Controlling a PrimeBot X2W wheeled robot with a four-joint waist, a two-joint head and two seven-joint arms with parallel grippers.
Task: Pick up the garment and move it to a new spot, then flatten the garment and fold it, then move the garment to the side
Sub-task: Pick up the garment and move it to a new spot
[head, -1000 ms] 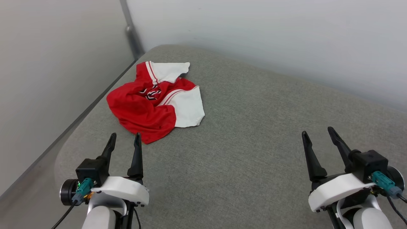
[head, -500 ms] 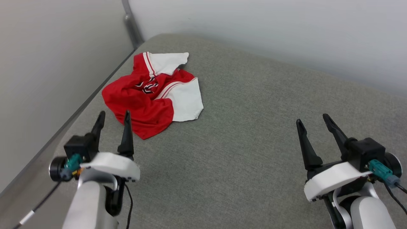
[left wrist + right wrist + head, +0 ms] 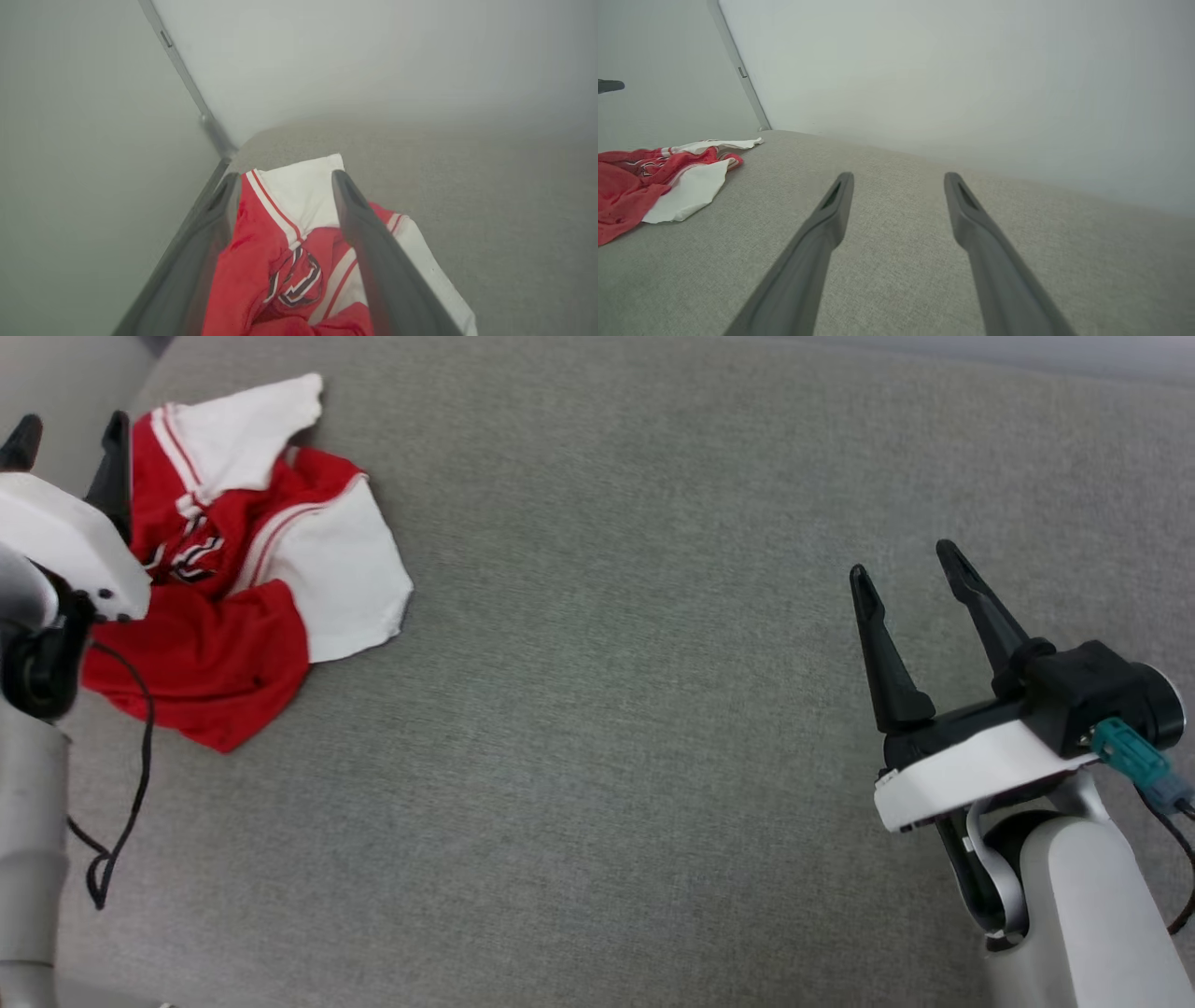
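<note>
The garment (image 3: 233,607), a red T-shirt with white sleeves, lies crumpled at the far left of the grey cushion. My left gripper (image 3: 67,429) hovers over its left part, open, with nothing between the fingers. In the left wrist view the garment (image 3: 285,261) lies below and between my open left gripper (image 3: 285,179), its lettering facing up. My right gripper (image 3: 904,560) stands open far to the right, over bare cushion. The right wrist view has the garment (image 3: 649,182) at its left edge, well away from the open right gripper (image 3: 899,177).
The grey fabric cushion (image 3: 607,709) spreads wide between the garment and my right arm. Pale walls (image 3: 948,70) meet in a corner with a metal strip (image 3: 187,84) just behind the garment. A black cable (image 3: 121,784) hangs from my left wrist.
The head camera has tilted down and turned, shifting the whole picture. My left gripper has moved forward from beside the garment's near edge to over it. Both grippers stay open.
</note>
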